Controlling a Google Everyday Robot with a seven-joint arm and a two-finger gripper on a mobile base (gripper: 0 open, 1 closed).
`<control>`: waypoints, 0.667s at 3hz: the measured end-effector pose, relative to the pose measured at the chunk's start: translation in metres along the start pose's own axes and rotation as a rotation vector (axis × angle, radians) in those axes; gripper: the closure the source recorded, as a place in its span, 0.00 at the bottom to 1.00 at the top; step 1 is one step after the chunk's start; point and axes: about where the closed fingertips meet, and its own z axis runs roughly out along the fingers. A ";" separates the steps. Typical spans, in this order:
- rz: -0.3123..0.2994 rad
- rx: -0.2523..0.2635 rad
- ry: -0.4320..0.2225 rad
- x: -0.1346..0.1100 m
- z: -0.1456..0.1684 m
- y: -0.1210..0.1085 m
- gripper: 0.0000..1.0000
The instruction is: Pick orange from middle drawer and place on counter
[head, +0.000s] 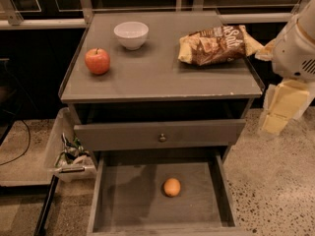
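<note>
The orange (pixel 172 187) lies on the floor of the open middle drawer (pixel 123 200), a little right of its centre. The counter (pixel 157 73) is the grey cabinet top above it. My gripper (pixel 281 107) hangs at the right edge of the view, beside the cabinet's right front corner. It is well above the height of the closed drawer front, well above and to the right of the orange, and holds nothing that I can see.
On the counter stand a red apple (pixel 97 61) at the left, a white bowl (pixel 131 35) at the back and a chip bag (pixel 216 44) at the right. The drawer front with a knob (pixel 162 137) is closed above the open drawer. A white bin (pixel 64 154) sits on the floor at the left.
</note>
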 end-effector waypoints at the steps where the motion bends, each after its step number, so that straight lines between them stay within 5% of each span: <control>1: -0.003 -0.035 -0.026 0.009 0.045 0.014 0.00; 2: -0.034 -0.052 -0.053 0.021 0.105 0.033 0.00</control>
